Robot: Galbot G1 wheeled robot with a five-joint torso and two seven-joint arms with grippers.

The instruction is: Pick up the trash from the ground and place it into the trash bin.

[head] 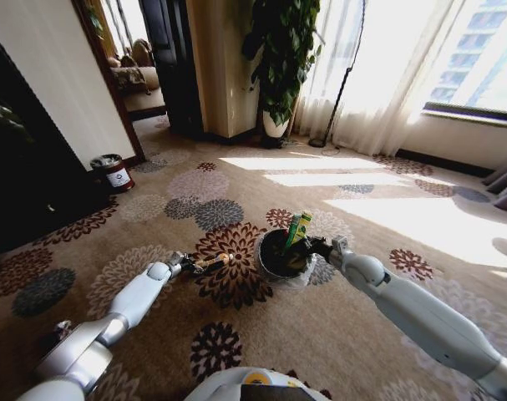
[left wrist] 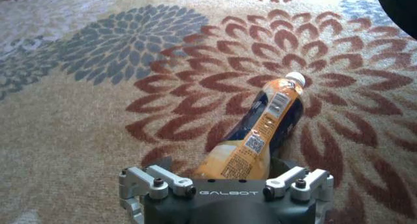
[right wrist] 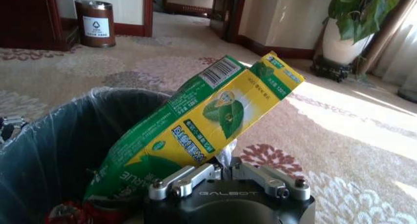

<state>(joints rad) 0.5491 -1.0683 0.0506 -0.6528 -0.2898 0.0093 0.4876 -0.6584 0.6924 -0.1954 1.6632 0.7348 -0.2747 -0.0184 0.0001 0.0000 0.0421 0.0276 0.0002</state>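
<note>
Head view: the right gripper holds the rim of the lined trash bin, with a green-and-yellow carton leaning inside; the left gripper is open around an orange bottle on the carpet.

Left wrist view: the white-capped bottle sits between the fingers.

Right wrist view: the tilted carton, resting in the bin, rises above the bin's bag-lined rim.

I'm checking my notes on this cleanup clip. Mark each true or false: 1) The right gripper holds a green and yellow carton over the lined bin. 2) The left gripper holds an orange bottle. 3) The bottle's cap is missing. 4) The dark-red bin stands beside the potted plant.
1) False: the right gripper is shut on the lined bin's rim; the green and yellow carton leans inside the bin.
2) False: the left gripper is open around the orange bottle on the carpet.
3) False: a white cap is on it.
4) False: the dark-red bin stands by the wall, apart from the potted plant.
</note>
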